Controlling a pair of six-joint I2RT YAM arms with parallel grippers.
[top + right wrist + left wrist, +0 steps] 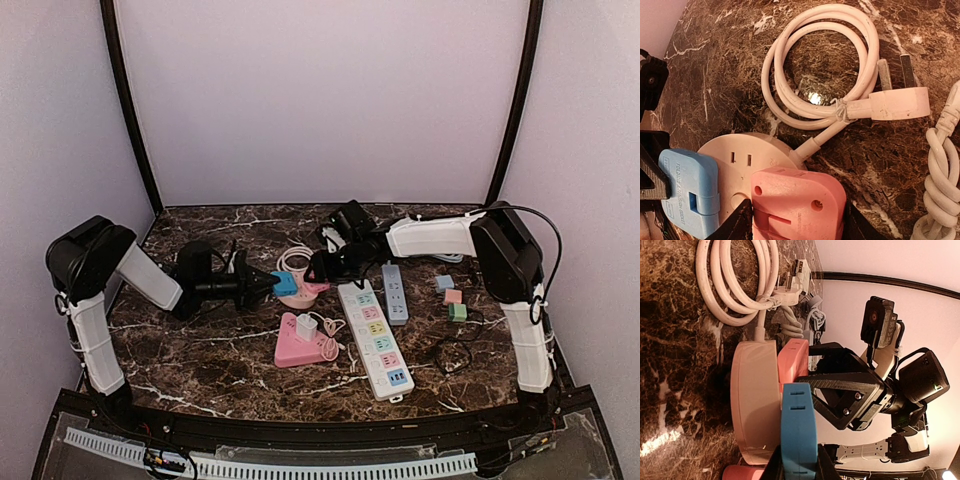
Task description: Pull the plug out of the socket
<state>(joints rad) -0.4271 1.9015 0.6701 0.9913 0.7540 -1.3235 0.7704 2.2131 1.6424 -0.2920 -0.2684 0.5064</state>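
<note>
A round pale socket [742, 157] lies on the marble table with a blue plug [690, 197] and a pink plug [797, 205] against its face. My left gripper [799, 460] is shut on the blue plug [799, 430], one finger on each flat side. My right gripper [797, 222] is shut on the pink plug, its black fingers [735, 225] at both edges. In the top view the left gripper [270, 284] and the right gripper [320, 270] meet over the socket [296, 296] from opposite sides. The socket's white cable [815, 65] lies coiled behind it.
A pink triangular socket [298, 345] with a white plug stands in front. A long white power strip [376, 340] and a shorter grey one [396, 292] lie to the right, with small coloured cubes [453, 296]. A loose black cable lies near the cubes.
</note>
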